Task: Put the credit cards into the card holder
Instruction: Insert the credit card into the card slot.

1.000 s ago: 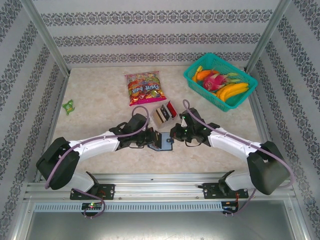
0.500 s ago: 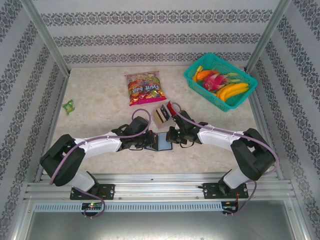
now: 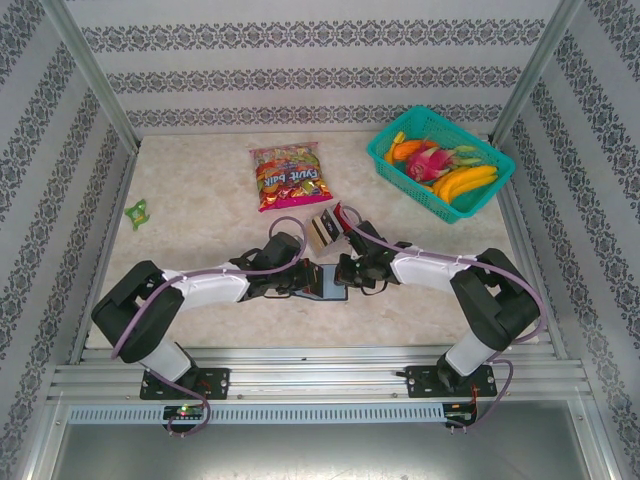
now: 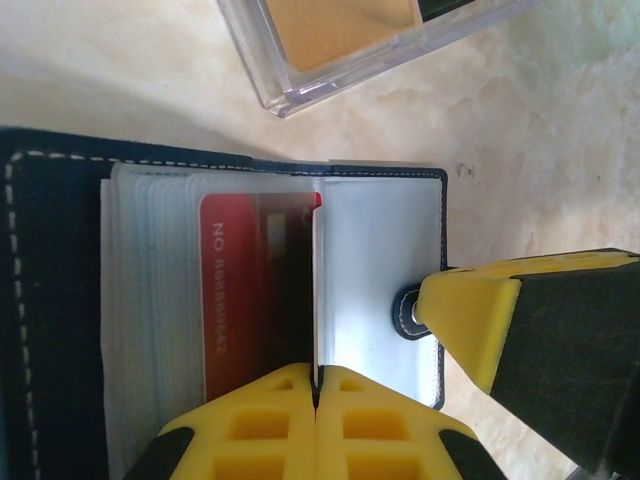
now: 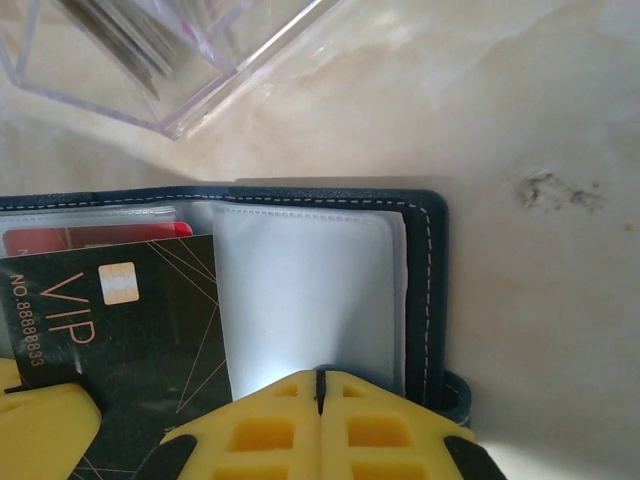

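Observation:
The navy card holder lies open on the table between both grippers. In the left wrist view its clear sleeves hold a red credit card. My left gripper is shut on a black credit card, seen edge-on over the sleeves. The right wrist view shows that black VIP card standing tilted over the holder. My right gripper is shut, with its tips down on the holder's right page by the clasp tab. More cards sit in a clear box.
The clear box lies just beyond the holder. A snack bag lies further back. At the back right stands a teal basket of fruit. A small green thing lies at the far left.
Both arms' elbows have swung inward, the right one most. The grippers have stayed at the card holder, both shut.

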Controlling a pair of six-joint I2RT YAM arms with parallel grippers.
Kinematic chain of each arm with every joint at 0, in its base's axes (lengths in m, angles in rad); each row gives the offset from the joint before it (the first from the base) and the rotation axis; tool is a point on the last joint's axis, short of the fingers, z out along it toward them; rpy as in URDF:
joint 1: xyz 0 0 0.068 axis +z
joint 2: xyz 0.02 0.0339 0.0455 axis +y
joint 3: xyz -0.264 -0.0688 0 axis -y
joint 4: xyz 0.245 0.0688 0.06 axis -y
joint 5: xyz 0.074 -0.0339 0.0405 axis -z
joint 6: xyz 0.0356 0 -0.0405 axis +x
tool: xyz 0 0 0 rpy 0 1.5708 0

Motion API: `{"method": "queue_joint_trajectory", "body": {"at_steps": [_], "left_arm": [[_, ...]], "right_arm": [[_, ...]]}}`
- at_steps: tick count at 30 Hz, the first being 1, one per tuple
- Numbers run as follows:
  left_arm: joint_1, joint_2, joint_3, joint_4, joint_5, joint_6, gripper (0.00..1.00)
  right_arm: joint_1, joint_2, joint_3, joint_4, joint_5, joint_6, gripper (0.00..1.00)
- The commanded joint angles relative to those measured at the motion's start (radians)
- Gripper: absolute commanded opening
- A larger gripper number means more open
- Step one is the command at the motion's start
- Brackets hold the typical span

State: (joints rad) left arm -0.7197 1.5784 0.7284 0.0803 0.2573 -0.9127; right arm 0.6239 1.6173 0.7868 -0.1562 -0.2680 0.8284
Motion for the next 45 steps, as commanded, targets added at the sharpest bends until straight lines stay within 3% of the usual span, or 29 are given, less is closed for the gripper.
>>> {"method": "queue_joint_trajectory", "body": {"at_steps": [1,16,22,27,35,38,45], "left_arm": [[-0.003,0.036,-0.027,0.012,0.028,0.001,0.0],[-0.002,0.103,-0.062,0.151,0.034,-0.067,0.01],[-0.002,0.105,-0.091,0.153,0.026,-0.068,0.01],[-0.001,0.103,-0.088,0.13,0.021,-0.053,0.0],[-0.001,0.108,-0.066,0.109,0.029,-0.037,0.0],[-0.001,0.109,-0.06,0.12,0.039,-0.034,0.0],[-0.001,0.111,-0.068,0.199,0.07,-0.053,0.01]], "right_arm": [[-0.013,0.024,-0.025,-0.031,0.035,-0.03,0.03],[-0.022,0.053,-0.053,-0.031,0.041,-0.026,0.01],[-0.059,-0.014,-0.047,-0.045,0.019,-0.042,0.03],[-0.114,-0.085,-0.04,-0.091,0.041,-0.084,0.12],[-0.136,-0.022,-0.002,-0.142,0.046,-0.14,0.33],[-0.132,0.01,0.005,-0.109,-0.001,-0.148,0.3],[-0.133,0.028,-0.005,-0.069,-0.058,-0.145,0.09]]}}
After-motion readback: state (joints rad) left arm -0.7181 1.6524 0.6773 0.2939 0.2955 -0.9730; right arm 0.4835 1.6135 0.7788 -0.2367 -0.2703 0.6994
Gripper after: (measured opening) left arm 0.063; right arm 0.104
